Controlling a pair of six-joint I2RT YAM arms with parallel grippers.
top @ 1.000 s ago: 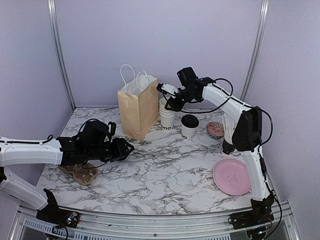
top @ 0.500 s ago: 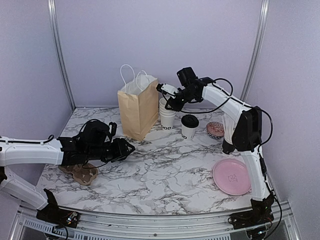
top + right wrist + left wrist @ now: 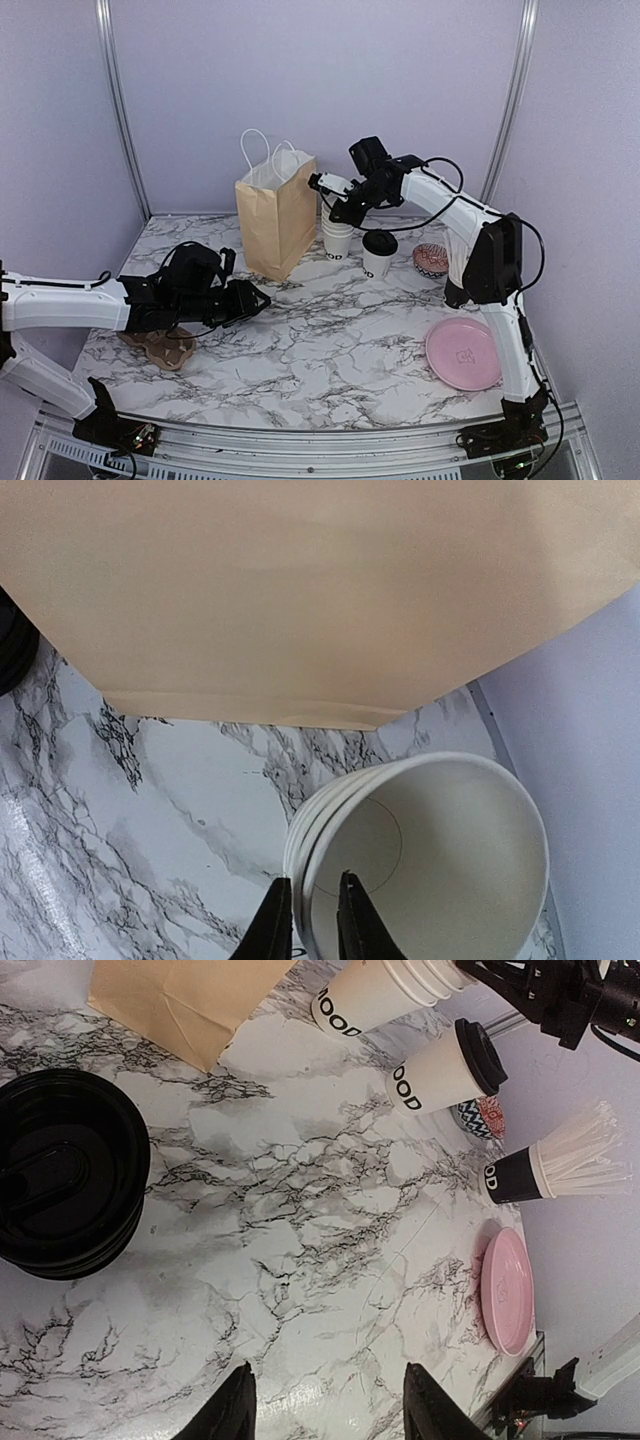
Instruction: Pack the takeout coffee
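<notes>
Black-lidded white takeout coffee (image 3: 379, 255), dark-lettered, set beside cup stack (image 3: 336, 238), marble (image 3: 340, 335) bare in front, left gripper (image 3: 328, 1400) parted, right gripper (image 3: 314, 885) astride stack rim, grip unclear

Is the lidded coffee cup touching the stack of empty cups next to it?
Apart. The left wrist view shows bare marble between the lidded cup and the stack.

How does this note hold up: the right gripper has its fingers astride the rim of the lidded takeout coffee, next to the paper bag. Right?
Wrong cup. In the right wrist view the right gripper sits astride the rim of the stack of lidless white cups, next to the paper bag. The takeout coffee stands untouched beside that stack.
</notes>
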